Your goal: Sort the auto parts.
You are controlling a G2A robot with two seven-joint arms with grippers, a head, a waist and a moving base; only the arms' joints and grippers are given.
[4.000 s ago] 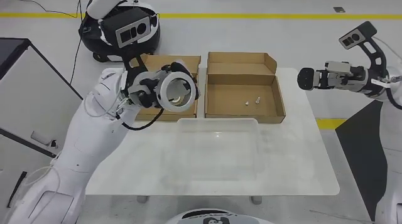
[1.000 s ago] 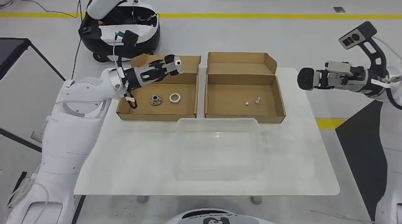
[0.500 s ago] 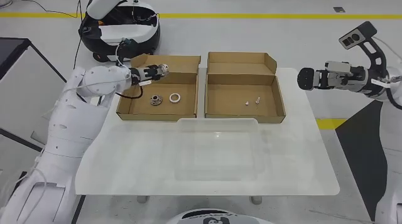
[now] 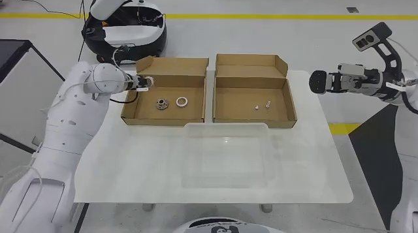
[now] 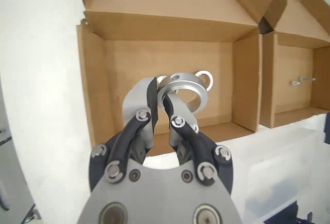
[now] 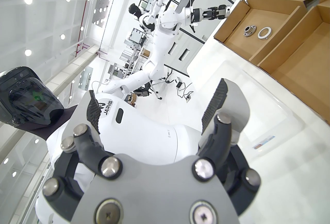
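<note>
My left gripper (image 5: 159,96) is shut on a silver ring collar (image 5: 184,88) with a threaded side hole. It hangs over the left wall of the left cardboard box (image 4: 130,119), where the top view shows the gripper (image 4: 145,81). Inside that box lie a flanged metal part (image 4: 161,104) and a pale ring (image 4: 182,102). The right cardboard box (image 4: 287,112) holds two small bolts (image 4: 261,105). My right gripper (image 4: 315,81) stays beyond the table's right edge, open and empty, fingers (image 6: 221,96) spread wide.
A clear plastic bin (image 4: 225,126) sits at the table's front middle, just before both boxes. Both box lids stand open at the back. Another robot base (image 4: 127,34) stands on the floor behind the table.
My left arm has swung the ring collar down from near the camera and leftward to the left box's left wall. The right arm has kept still.
</note>
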